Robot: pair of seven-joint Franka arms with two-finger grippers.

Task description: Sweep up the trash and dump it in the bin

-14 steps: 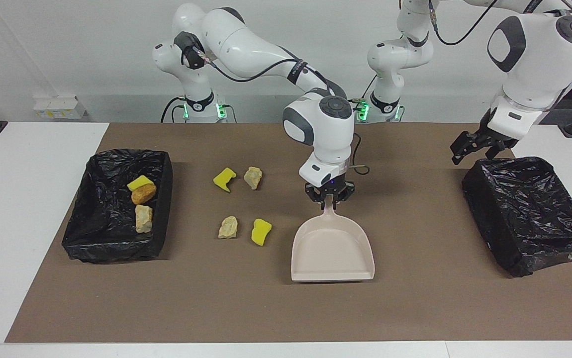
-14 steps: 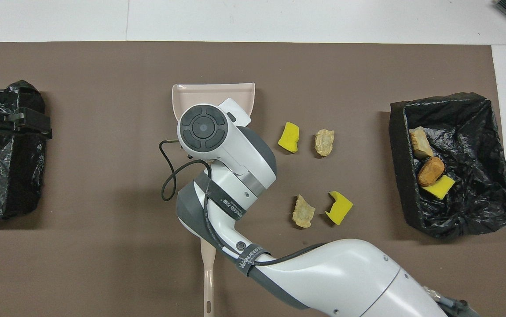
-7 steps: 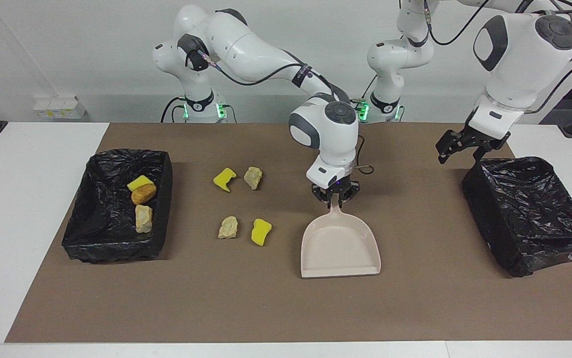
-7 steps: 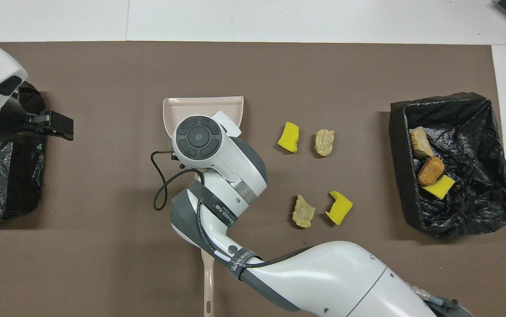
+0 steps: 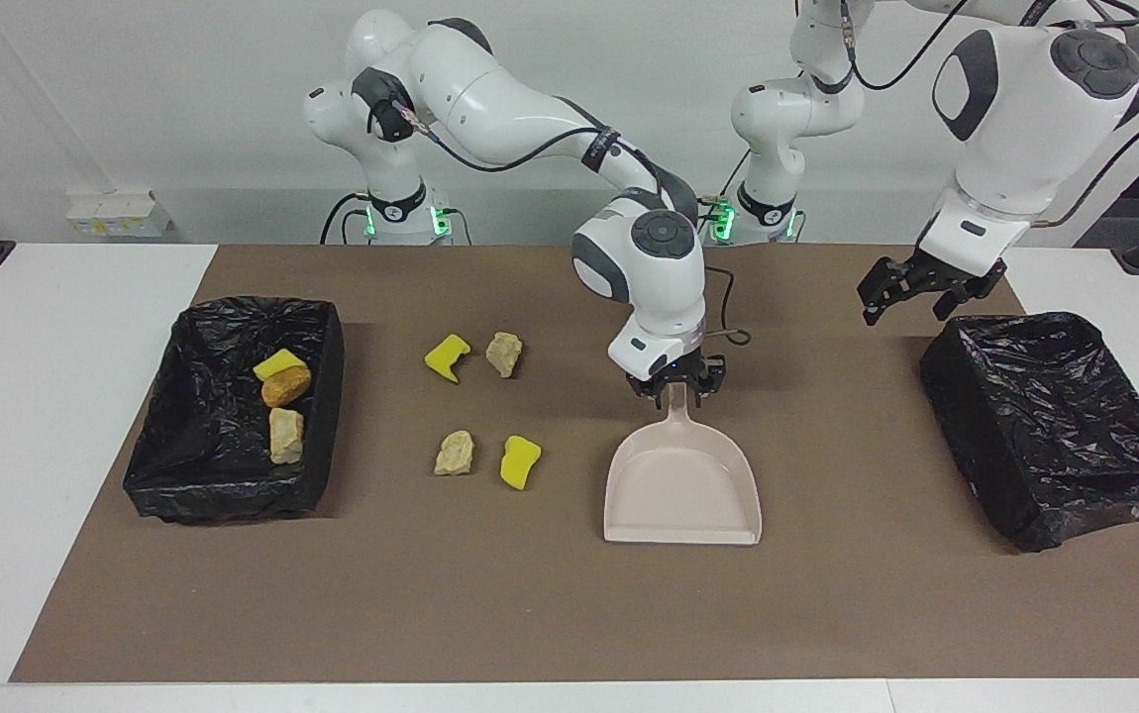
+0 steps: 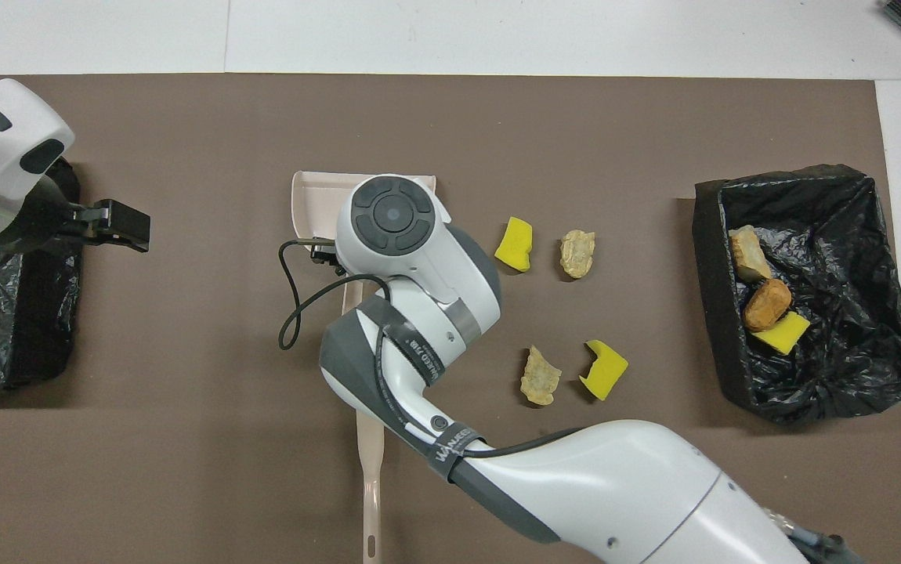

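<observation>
Trash (image 5: 454,453) is split between two places. Four pieces lie loose on the brown mat (image 5: 530,614), two yellow sponge bits and two beige chunks, between the dustpan (image 5: 683,490) and the bag-lined bin (image 5: 330,396) at the right arm's end of the table. Three more, a yellow bit, an orange-brown lump and a beige chunk, sit inside that bin.

The right gripper (image 5: 676,388) is a little above the mat, at the dustpan's handle. The pan lies flat on the mat with its mouth pointing away from the robots. From where I stand I cannot tell whether that gripper clamps the handle or has let it go. The left gripper (image 5: 911,289) hangs with its jaws spread wide and empty over the mat, just beside the second bin (image 5: 1055,426), which looks empty.

What worries me is the hold on that handle. If it is loose, the pan may swivel or drop the moment it is moved. The loose pieces lie beside the pan, not in front of its mouth, so a sideways shove would likely scatter them or roll the chunks off. I see a brush's handle under the right arm. The left gripper is high enough above the bin's bag not to snag it.
</observation>
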